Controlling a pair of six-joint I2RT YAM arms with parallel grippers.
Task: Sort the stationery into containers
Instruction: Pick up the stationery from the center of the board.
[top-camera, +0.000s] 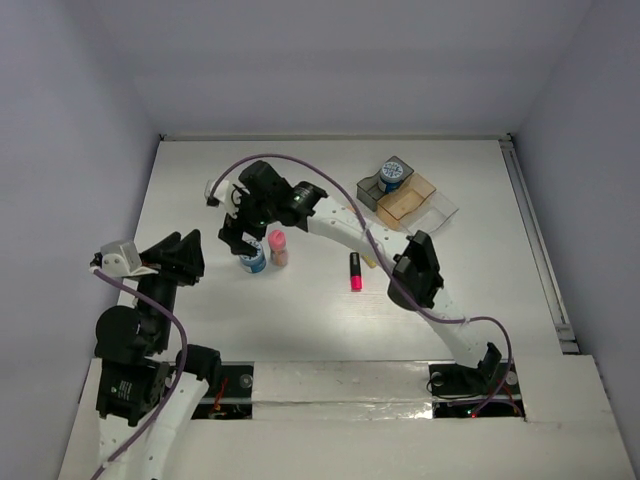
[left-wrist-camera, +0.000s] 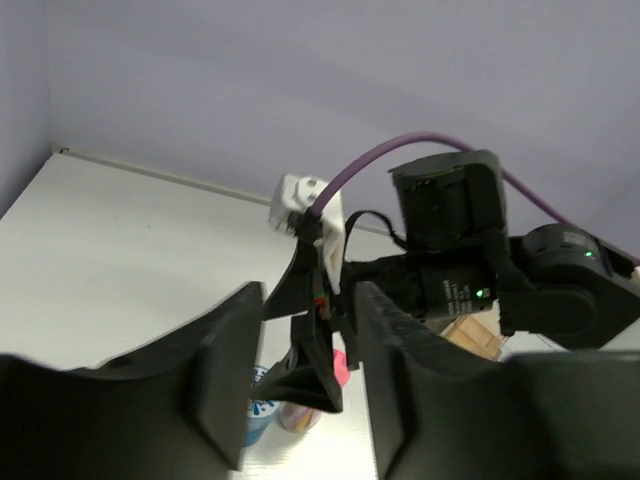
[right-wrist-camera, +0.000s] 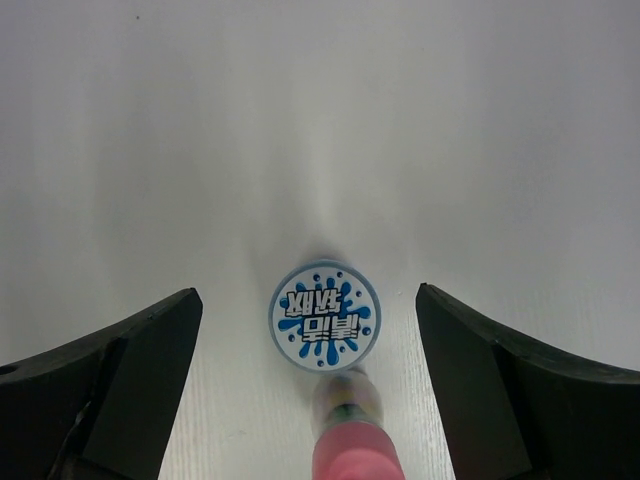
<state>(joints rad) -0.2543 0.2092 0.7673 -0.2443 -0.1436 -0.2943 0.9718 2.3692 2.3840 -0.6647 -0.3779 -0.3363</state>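
Note:
A round blue-and-white pot (top-camera: 252, 261) stands on the table beside a stubby pink-topped tan stick (top-camera: 278, 248). My right gripper (top-camera: 245, 240) hovers over the pot, open and empty. In the right wrist view the pot (right-wrist-camera: 324, 328) lies between the open jaws of my right gripper (right-wrist-camera: 306, 325), with the stick (right-wrist-camera: 352, 440) right next to it. A pink-black marker (top-camera: 355, 271) lies mid-table. A second pot (top-camera: 393, 174) sits in the dark grey tray (top-camera: 368, 190), joined to the amber tray (top-camera: 405, 200) and the clear tray (top-camera: 437, 213). My left gripper (top-camera: 185, 256) is open and empty, left of the pot.
In the left wrist view my left gripper (left-wrist-camera: 310, 375) points at the right gripper's body (left-wrist-camera: 480, 270), with the pot (left-wrist-camera: 258, 412) and stick (left-wrist-camera: 300, 415) low between the fingers. The right arm (top-camera: 400, 262) crosses the table's middle. Walls stand on three sides.

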